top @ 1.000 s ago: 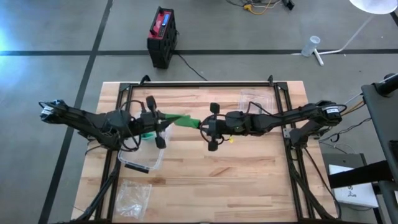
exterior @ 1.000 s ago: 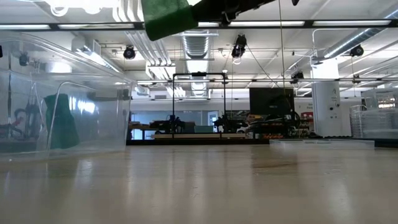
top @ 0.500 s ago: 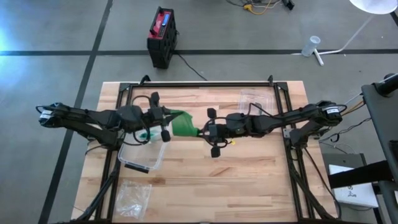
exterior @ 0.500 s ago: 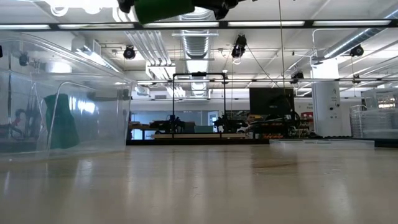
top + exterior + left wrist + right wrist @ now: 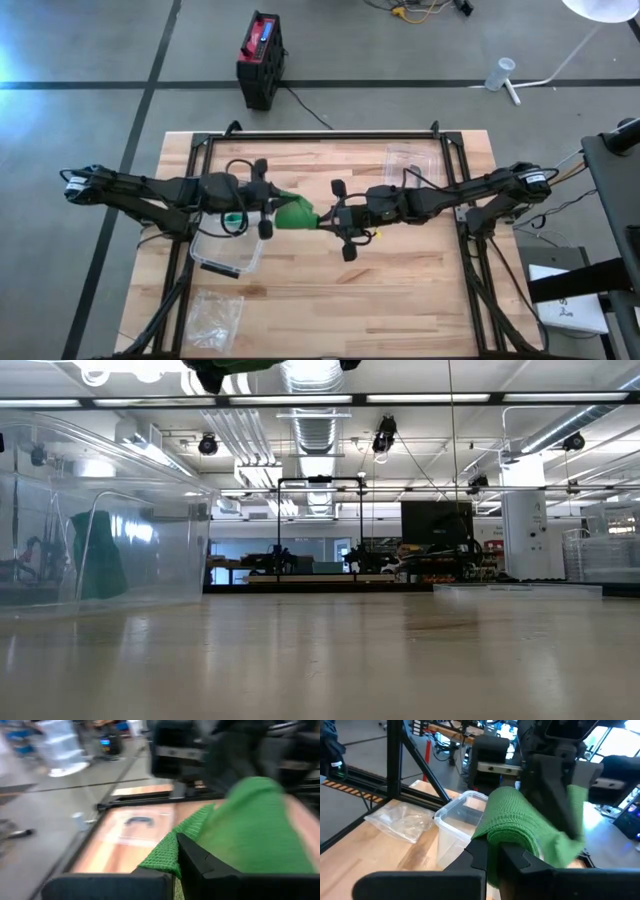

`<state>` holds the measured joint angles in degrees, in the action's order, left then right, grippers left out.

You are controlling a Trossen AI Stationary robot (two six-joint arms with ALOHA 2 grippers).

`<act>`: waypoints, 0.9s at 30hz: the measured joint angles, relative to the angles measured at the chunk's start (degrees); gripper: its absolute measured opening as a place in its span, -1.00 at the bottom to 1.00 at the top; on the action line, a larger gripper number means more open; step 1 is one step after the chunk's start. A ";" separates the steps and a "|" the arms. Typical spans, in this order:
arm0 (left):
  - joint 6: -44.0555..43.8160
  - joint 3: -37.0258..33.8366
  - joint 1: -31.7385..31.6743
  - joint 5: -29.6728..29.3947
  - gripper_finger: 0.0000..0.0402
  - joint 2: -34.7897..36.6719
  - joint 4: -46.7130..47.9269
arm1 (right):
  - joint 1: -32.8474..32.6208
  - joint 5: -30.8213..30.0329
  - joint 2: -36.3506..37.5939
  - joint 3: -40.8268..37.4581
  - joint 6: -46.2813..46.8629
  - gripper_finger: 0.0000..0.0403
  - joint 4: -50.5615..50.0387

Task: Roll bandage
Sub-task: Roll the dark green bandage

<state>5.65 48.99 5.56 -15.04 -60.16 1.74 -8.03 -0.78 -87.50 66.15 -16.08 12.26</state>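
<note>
Bandage: the green bandage [image 5: 294, 213] hangs in the air above the middle of the desk [image 5: 400, 300], strung between my 2 grippers and not touching the wood.
Left gripper: my left gripper [image 5: 270, 208] is clenched on the bandage's left end; in my left wrist view the green mesh bunches right against my fingers [image 5: 200, 865].
Right gripper: my right gripper [image 5: 328, 215] is clenched on the opposite end, where the cloth curls into a partial roll over my fingertips [image 5: 517, 855].
Key relation: the bandage's long axis runs left to right across the desk, in line with both arms; the 2 grippers sit near each other, so the free span between them is short and bulging, not taut. The bandage is just beside each gripper, so neither arm is nearer.
Judgement: the next turn probably depends on 1 wrist rotating about that left-right axis while the other feeds cloth.
Nearby: a clear container [image 5: 228, 250] sits under my left arm toward the desk's left edge, and a clear plastic bag [image 5: 215, 315] lies at the front left corner.
</note>
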 joint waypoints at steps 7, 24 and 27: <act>-4.45 0.00 -0.02 6.81 -0.68 0.00 1.42 | -0.02 0.25 0.06 0.02 -0.49 -0.96 -0.01; -4.41 -0.02 -0.09 6.99 0.33 1.08 2.78 | -0.02 -0.11 0.06 0.11 -0.76 -0.96 -0.01; -1.59 1.84 -0.04 5.20 0.34 3.16 5.59 | 0.00 -0.38 0.08 0.11 -0.99 -0.96 0.00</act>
<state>4.05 50.83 5.52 -9.84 -57.00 7.32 -8.03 -1.16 -87.42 66.26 -17.07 12.27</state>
